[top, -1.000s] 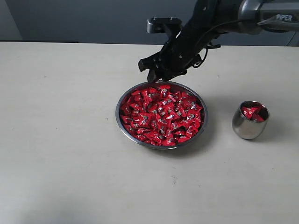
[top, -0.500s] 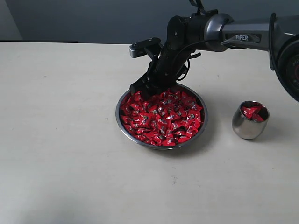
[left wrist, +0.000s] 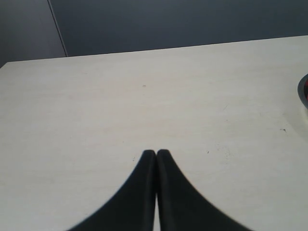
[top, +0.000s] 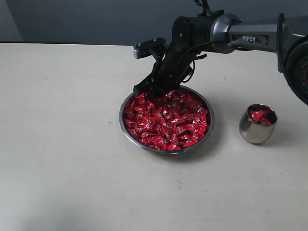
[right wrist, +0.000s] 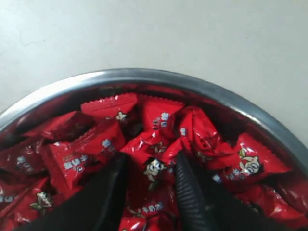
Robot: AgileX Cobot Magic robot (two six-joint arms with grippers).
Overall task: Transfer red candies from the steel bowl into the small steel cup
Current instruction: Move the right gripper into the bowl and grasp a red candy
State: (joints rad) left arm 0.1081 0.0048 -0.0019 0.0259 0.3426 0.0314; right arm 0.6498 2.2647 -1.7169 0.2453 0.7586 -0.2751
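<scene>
The steel bowl (top: 121,117) sits mid-table, heaped with red candies (top: 166,120). My right gripper (top: 146,91) is dipped into the pile at the bowl's far left rim. In the right wrist view its fingers (right wrist: 188,192) stand apart in the candies (right wrist: 110,108), just inside the bowl's rim (right wrist: 144,74). One candy with a cartoon face (right wrist: 153,168) lies between them, and the gripper (right wrist: 149,161) is open. The small steel cup (top: 257,129) stands right of the bowl and holds a few red candies (top: 260,115). My left gripper (left wrist: 156,153) is shut on nothing over bare table.
The pale tabletop (top: 62,144) stretches wide to the left and front of the bowl. A dark wall runs behind the table's far edge (top: 72,43). A sliver of the bowl's edge (left wrist: 303,89) shows in the left wrist view.
The right arm has swung left and lowered its gripper from above the bowl's far rim down into the candies at the far left. Over the last half second it barely moved.
</scene>
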